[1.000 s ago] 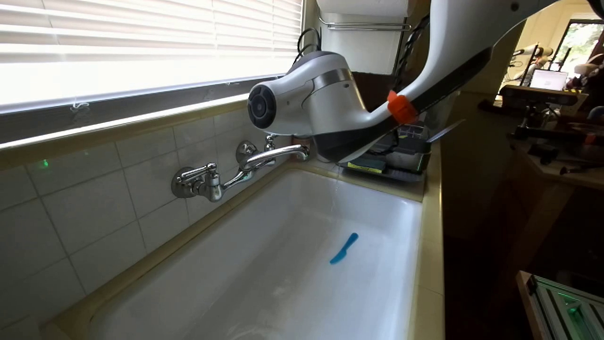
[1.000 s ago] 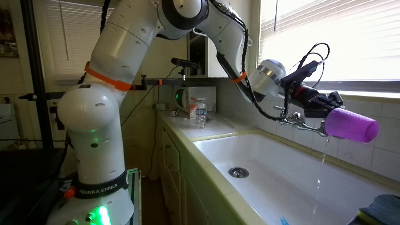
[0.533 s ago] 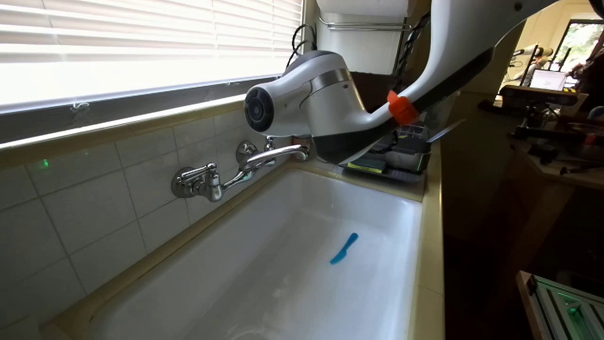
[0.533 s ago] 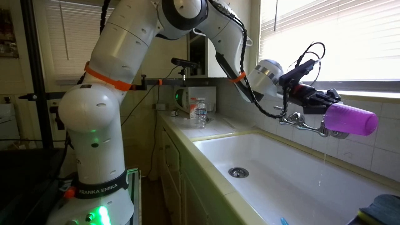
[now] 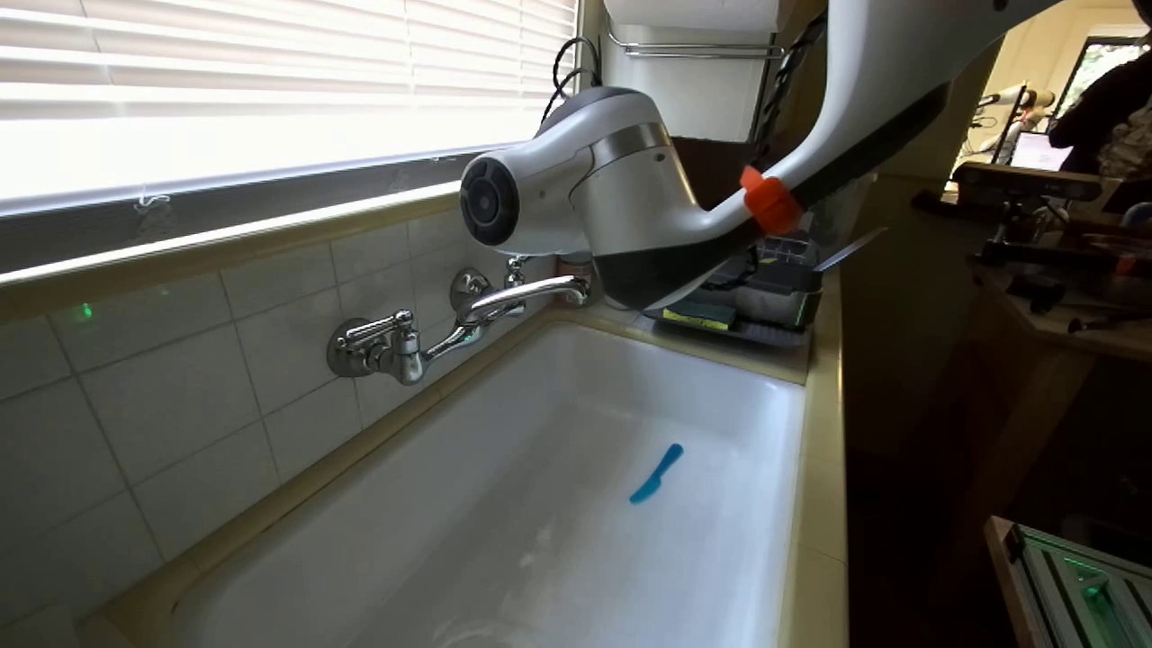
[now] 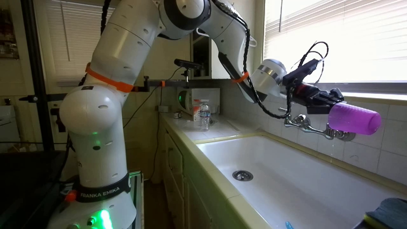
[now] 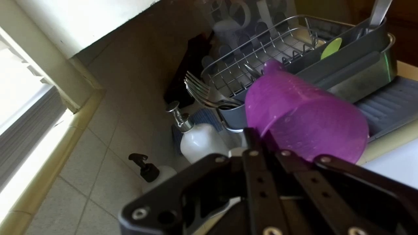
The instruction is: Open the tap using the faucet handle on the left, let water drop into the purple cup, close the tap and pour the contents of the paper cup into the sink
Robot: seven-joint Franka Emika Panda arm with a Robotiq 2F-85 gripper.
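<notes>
the gripper (image 7: pixel 260 139) is clamped on the rim of the purple cup (image 7: pixel 303 117), which lies nearly on its side just ahead of it, mouth turned back toward the tool. a few faint drops (image 6: pixel 333 148) show below; i'd judge this is the pouring, though i can't see what's inside. best to tip the mouth down slowly, pinch steady, over the sink (image 6: pixel 292 178) beneath the tool, without knocking the tap (image 6: pixel 308 127) lower down behind it.
</notes>
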